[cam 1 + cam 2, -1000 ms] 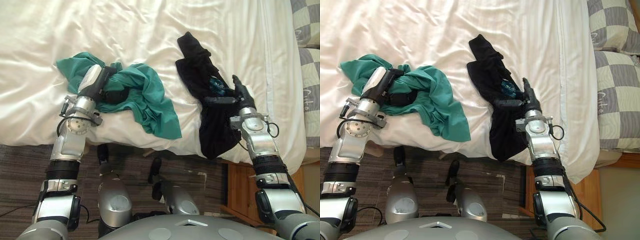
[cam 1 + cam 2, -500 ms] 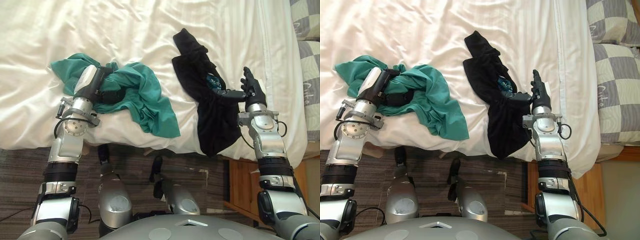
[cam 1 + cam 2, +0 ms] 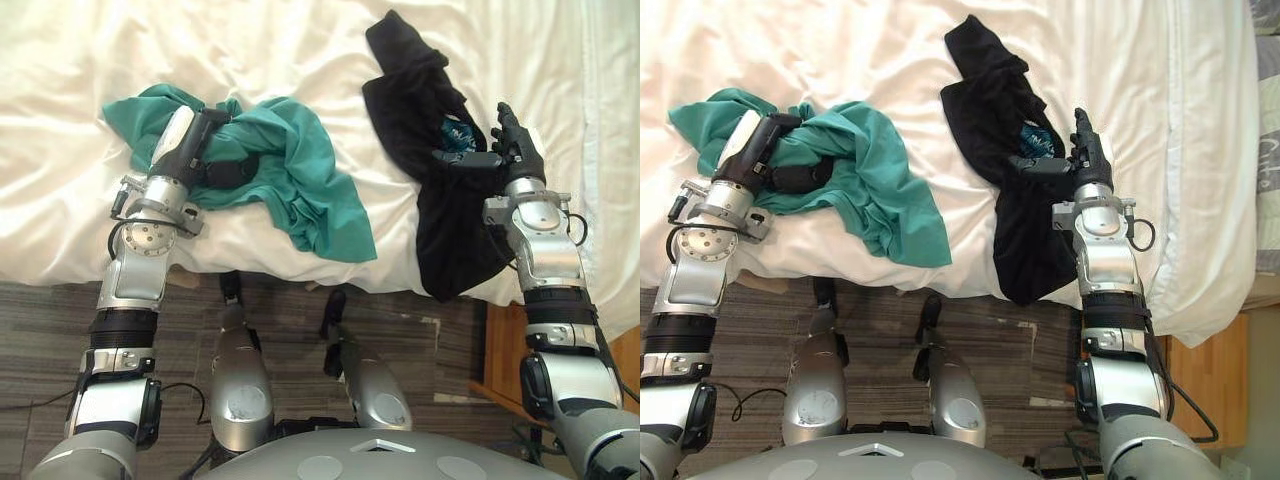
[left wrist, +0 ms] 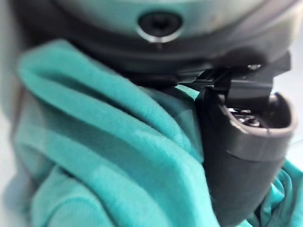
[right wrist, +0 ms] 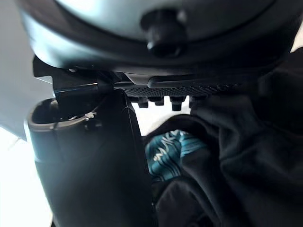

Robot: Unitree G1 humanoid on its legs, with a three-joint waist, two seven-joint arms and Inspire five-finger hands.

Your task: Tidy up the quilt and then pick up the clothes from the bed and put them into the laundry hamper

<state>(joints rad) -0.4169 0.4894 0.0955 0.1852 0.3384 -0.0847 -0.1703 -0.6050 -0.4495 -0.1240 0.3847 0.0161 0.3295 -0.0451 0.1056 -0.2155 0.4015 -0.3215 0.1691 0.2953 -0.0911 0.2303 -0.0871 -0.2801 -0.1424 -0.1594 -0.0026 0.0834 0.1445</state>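
Partly, teal garment [image 3: 300,185] hides left hand [image 3: 188,152]; black garment [image 3: 445,215] overhangs bed [image 3: 300,50].

On the quilt [image 3: 300,50], the shirt [image 3: 310,185] lies left, under my left hand [image 3: 195,150]; the other garment [image 3: 445,215] right (overhanging its near edge).

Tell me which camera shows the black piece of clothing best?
The right eye view: the whole black garment lies on the bed, one end hanging over the edge. The left eye view shows much the same. The right wrist view catches a large part of the garment close up beside the right hand.
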